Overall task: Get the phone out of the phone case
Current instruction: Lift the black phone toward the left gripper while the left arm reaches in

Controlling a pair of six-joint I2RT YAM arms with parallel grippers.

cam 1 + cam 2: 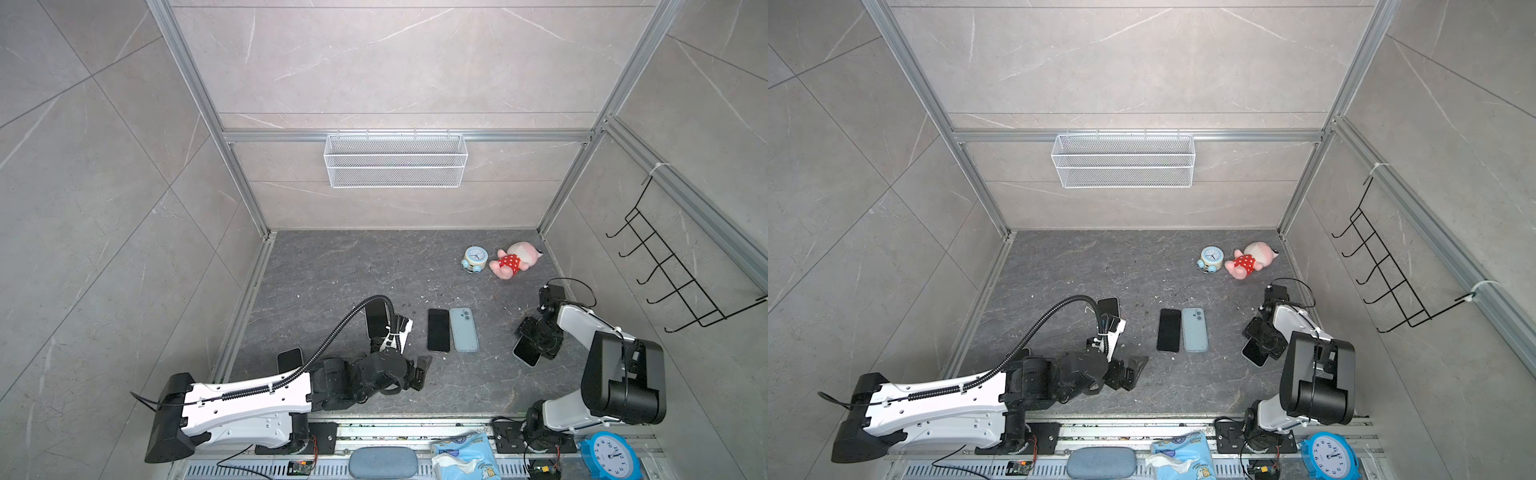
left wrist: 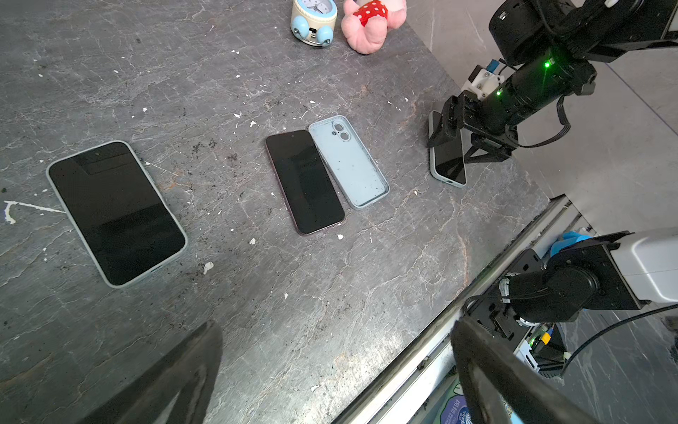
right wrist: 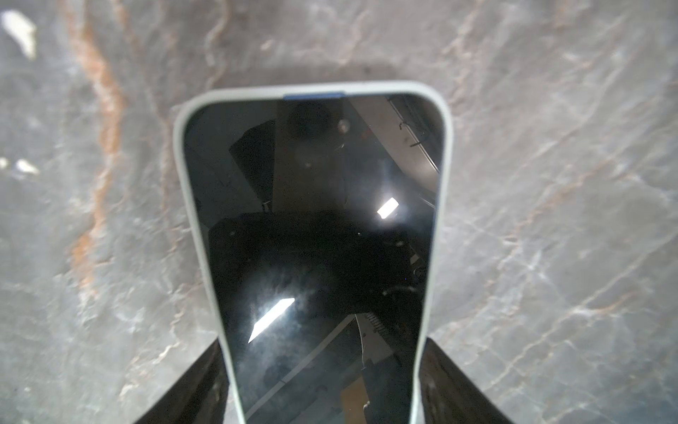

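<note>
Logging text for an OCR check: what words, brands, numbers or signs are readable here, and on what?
"10 11 12 1 2": hour numerals on the blue clock by the front rail.
Numerals on the small alarm clock: too small to read.
Print on the tissue pack: too blurred.
On the cased phone in the right wrist view: none.

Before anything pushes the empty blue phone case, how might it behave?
The empty blue phone case looks thin and hollow: probably light, bendy. Lying flat, it should slide, not roll, perhaps nudging the bare phone alongside.
</note>
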